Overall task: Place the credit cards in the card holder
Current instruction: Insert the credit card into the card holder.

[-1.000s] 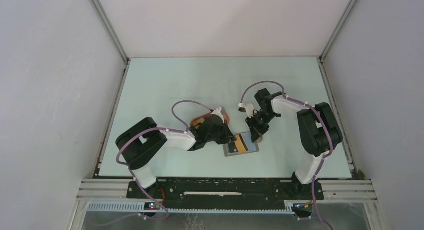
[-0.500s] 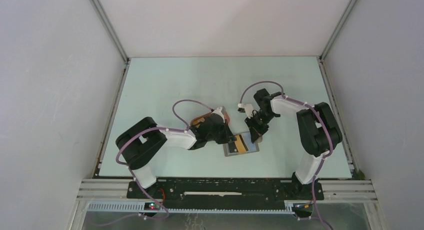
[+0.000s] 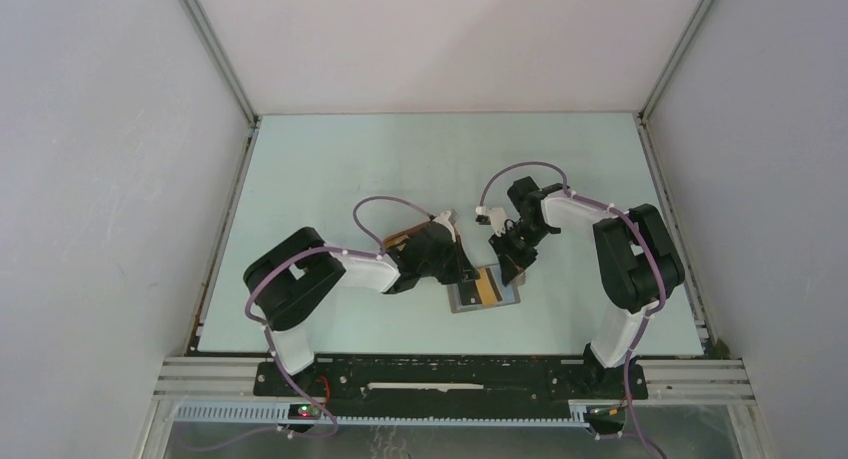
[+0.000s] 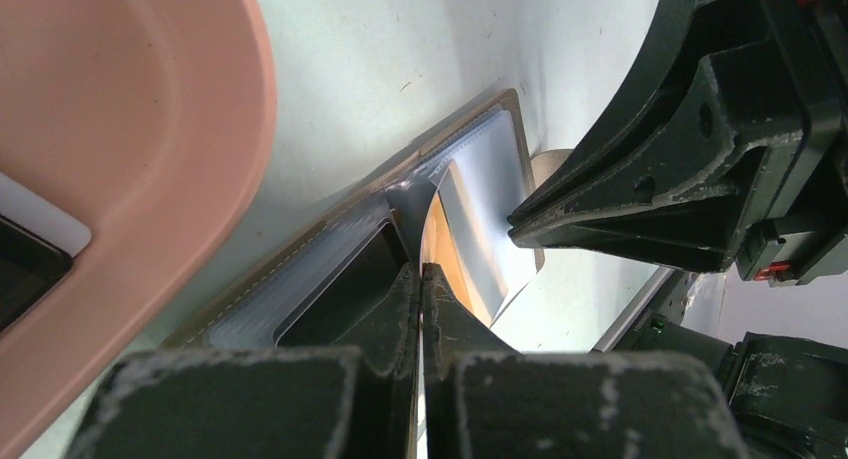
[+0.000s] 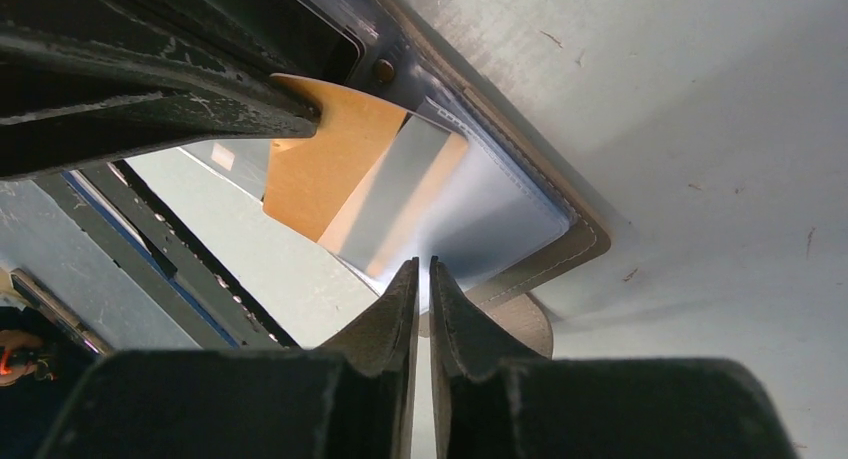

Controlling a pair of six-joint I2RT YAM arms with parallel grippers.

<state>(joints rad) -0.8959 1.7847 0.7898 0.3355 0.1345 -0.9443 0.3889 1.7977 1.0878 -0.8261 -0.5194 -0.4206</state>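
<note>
Orange card [image 5: 330, 169] bowed on card holder [image 5: 560, 249]; left end effector [image 4: 420, 269] together; right end effector [image 5: 422, 264] unclear.

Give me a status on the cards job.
Done: card holder lies open. In hand: orange card bowed over it, right fingers at the holder's clear pocket, shut left fingers at the card's edge. Left: seat it; a dark card lies in the tray.

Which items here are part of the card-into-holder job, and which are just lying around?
Job:
- card holder, lying open
- yellow-orange card, bowed over it
- dark card, in the peach tray

Lying about:
- the peach tray itself; it only carries that card
</note>
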